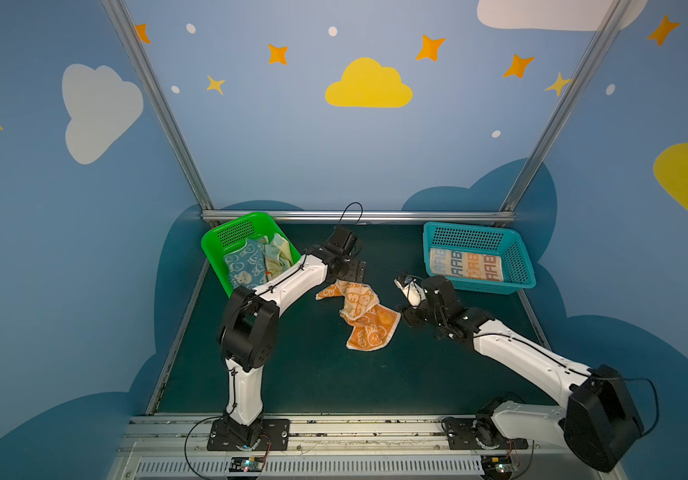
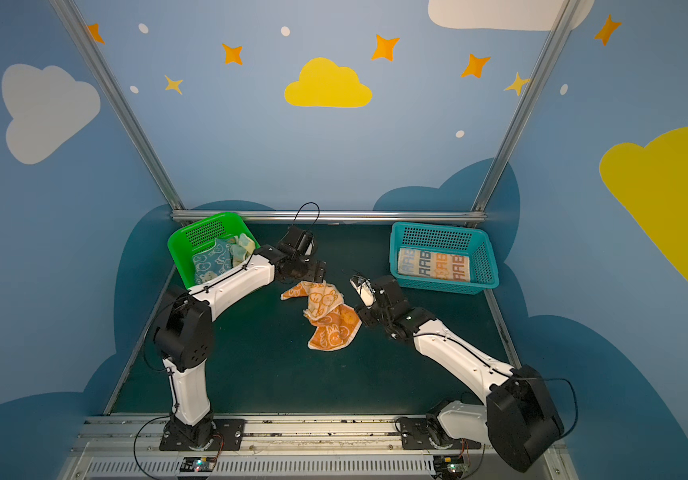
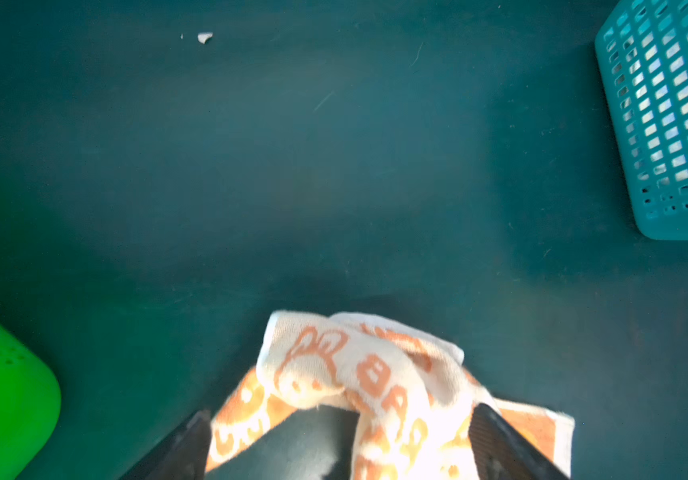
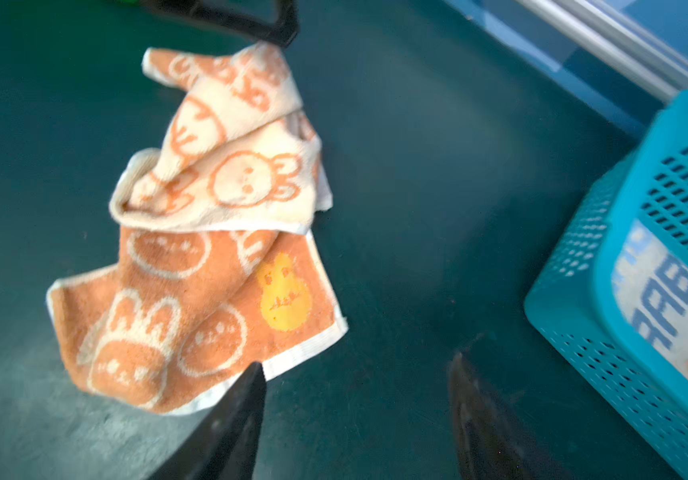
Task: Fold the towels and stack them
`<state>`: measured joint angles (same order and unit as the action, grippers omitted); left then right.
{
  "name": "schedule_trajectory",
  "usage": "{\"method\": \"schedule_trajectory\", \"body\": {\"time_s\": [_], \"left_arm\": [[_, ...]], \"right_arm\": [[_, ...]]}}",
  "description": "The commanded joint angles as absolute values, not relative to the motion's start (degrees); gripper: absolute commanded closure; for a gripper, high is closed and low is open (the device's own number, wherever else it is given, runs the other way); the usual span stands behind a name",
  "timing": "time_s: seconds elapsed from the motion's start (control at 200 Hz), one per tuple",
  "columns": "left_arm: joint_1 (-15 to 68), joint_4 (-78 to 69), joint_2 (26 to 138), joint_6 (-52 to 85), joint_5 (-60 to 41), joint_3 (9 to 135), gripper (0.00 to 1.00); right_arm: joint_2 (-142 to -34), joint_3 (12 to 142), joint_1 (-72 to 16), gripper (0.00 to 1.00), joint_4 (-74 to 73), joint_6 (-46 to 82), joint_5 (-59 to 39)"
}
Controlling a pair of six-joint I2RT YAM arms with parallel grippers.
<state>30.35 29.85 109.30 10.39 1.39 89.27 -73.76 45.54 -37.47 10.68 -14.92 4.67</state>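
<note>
A crumpled orange towel (image 1: 363, 316) (image 2: 328, 316) with white rabbits lies in the middle of the dark green table. My left gripper (image 1: 352, 279) (image 3: 342, 415) hovers over its far end, jaws wide open, with a loose fold of the towel (image 3: 359, 374) between the fingers. My right gripper (image 1: 406, 316) (image 4: 357, 361) stands open just right of the towel (image 4: 209, 249), one finger (image 4: 246, 395) over its white hem and nothing between the jaws. A blue towel (image 1: 244, 266) and a pale yellow one (image 1: 278, 253) lie bunched in the green basket. A folded lettered towel (image 1: 465, 266) lies flat in the teal basket.
The green basket (image 1: 209, 241) (image 3: 1, 395) stands tilted at the back left, close behind my left arm. At the back right sits the teal basket (image 1: 521, 270) (image 4: 583, 311), close to my right gripper. A metal rail (image 1: 359, 216) bounds the table's far edge.
</note>
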Motion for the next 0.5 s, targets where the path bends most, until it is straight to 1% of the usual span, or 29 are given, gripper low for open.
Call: {"method": "schedule_trajectory", "body": {"time_s": [0.0, 0.135, 0.26, 0.411, 0.491], "left_arm": [[30.4, 28.5, 102.4, 10.0, 1.5, 85.3, 0.0], [29.9, 24.8, 94.7, 11.9, 3.0, 77.8, 0.0], [28.3, 20.4, 86.5, 15.7, 6.3, 69.6, 0.0], [23.3, 17.9, 77.2, 21.1, 4.6, 62.2, 0.0], [20.3, 17.7, 73.3, 22.9, 2.8, 59.6, 0.0]], "right_arm": [[-75.7, 47.6, -40.7, 0.35, 16.3, -25.3, 1.5], [-76.6, 47.2, -45.0, 0.35, 18.7, -29.6, -0.2], [-77.7, 47.3, -48.8, 0.35, 19.8, -30.6, -1.4], [-80.5, 50.4, -52.5, 0.37, 21.9, -27.1, -1.9], [-82.7, 52.7, -53.7, 0.4, 23.8, -23.2, -1.6]]}}
